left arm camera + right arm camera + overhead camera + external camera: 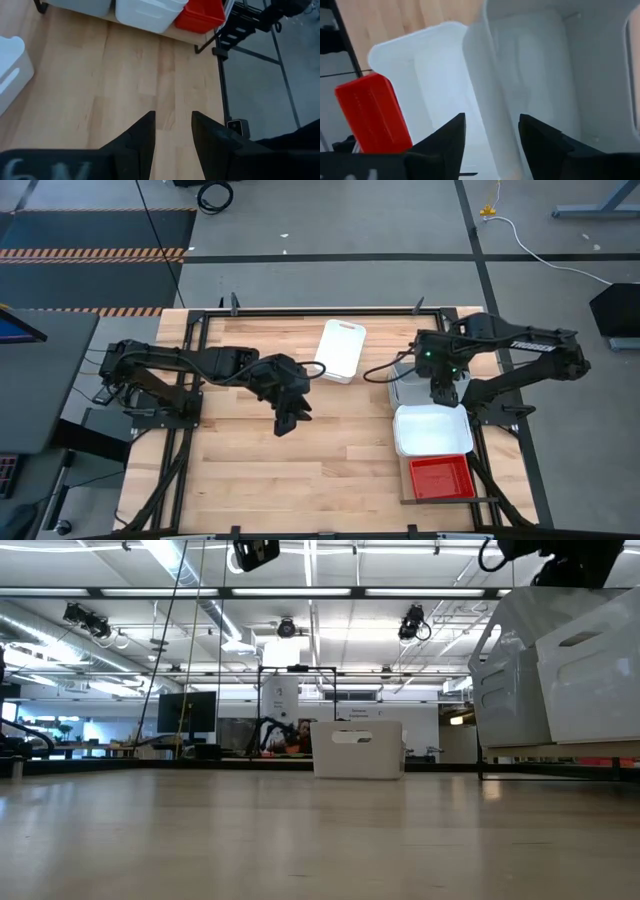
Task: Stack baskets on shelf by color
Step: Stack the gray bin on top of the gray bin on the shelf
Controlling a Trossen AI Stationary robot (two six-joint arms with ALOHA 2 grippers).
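**Baskets lined up on the shelf, one left out on the counter**

Three basket stacks sit in a row on the shelf [478,498] along the right edge of the counter [240,470]. The red basket [440,477] is at the near end, the white basket [432,430] is touching it in the middle, and the grey basket [405,388] is at the far end, mostly hidden under the right arm in the high view. How many baskets are nested in each stack cannot be told.

A lone white basket [340,350] lies well apart from the shelf, near the far edge of the counter at its middle. In the low view it stands upright, with a handle slot in its wall.

The right gripper [443,392] is directly over the grey basket; its fingers [445,137] are spread on either side of that basket's wall, not pinching it.

The left gripper [289,418] hovers over bare counter near the middle, fingers [142,137] set apart with nothing between them.
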